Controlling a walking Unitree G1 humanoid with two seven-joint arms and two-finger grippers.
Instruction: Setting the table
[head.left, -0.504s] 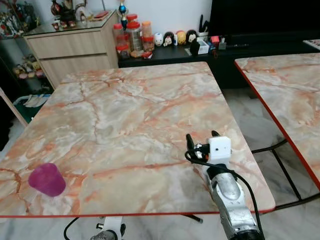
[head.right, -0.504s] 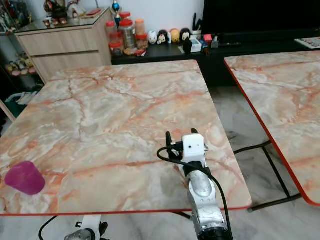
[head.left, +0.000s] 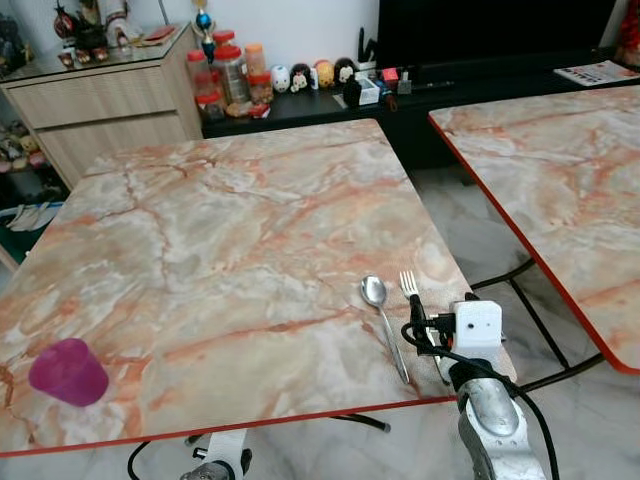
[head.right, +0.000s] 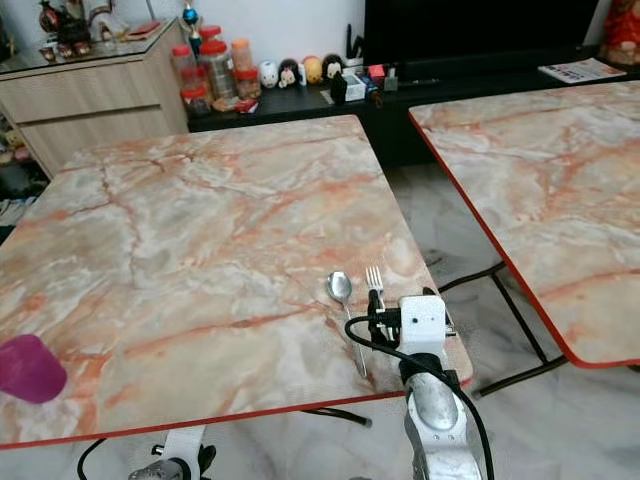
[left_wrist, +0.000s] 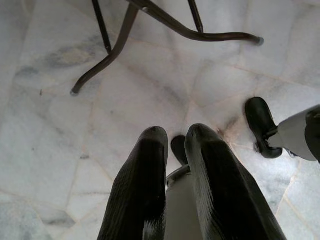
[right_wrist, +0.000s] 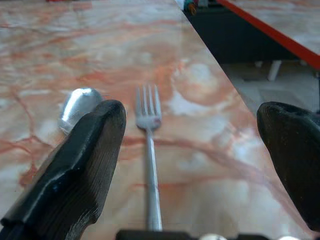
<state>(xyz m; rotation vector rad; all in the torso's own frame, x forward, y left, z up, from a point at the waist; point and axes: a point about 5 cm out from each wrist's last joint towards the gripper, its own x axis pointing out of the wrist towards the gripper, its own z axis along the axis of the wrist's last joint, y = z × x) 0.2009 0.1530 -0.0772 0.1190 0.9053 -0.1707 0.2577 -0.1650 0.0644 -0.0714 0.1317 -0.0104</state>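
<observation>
Right end effector (right_wrist: 190, 150) sits at the near right corner of the marble-patterned bench with red edging (head.left: 240, 230), fingers spread wide, holding nothing. The silver metal fork (head.left: 409, 287) lies on the bench directly ahead of it, handle running back between the two black fingers, tines pointing toward the far edge. The silver metal spoon (head.left: 375, 293) lies just beside the fork, on the side toward the bench's middle, parallel to it, bowl level with the tines.

Right wrist view resolves the fork's four tines and its handle in the open gap, nearer the left finger; head views hide the lower handle behind the white wrist camera housing (head.left: 477, 325). Head views alone give the purple plastic cup (head.left: 67, 371), near the near left corner, well apart from the cutlery.

Left end effector (left_wrist: 175, 145) hangs below bench level over the pale tiled floor (left_wrist: 60, 150), fingers nearly together, gripping nothing.

Count: one fork, one spoon, one cup.
</observation>
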